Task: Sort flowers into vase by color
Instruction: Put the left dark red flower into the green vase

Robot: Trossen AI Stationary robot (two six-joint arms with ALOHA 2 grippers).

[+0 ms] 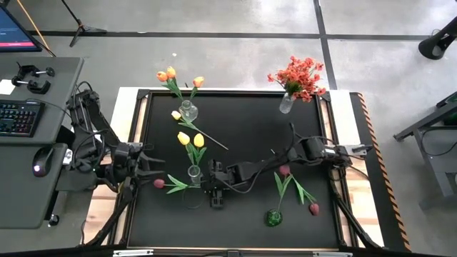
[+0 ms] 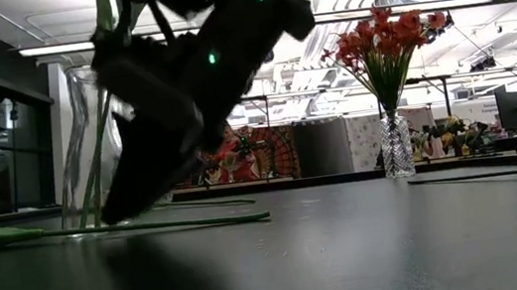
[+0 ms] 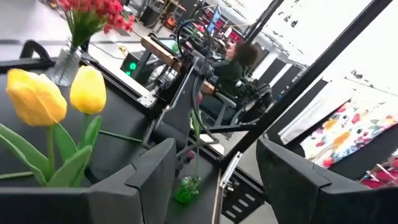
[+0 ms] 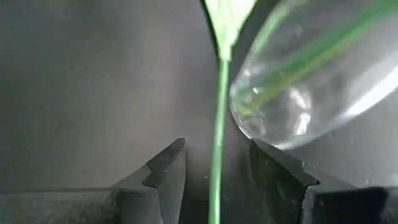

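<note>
Just left of the counter's point(image 1: 243, 121) middle, the right gripper point(image 4: 214, 171) holds its jaws parted around a pink flower's stem point(image 4: 217, 130), beside a clear vase point(image 4: 311, 74). Left gripper point(image 3: 214, 180) waits alongside, jaws wide.

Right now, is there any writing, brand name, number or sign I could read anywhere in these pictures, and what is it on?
None can be read.
Keyboard beside the table: key markings too small to read.
Monitor at the top left corner of the high view: glowing dark blue, no legible text.
Monitor in the room behind the table: dark, nothing readable.
Flowers, vases and both arms: no label shows.
</note>
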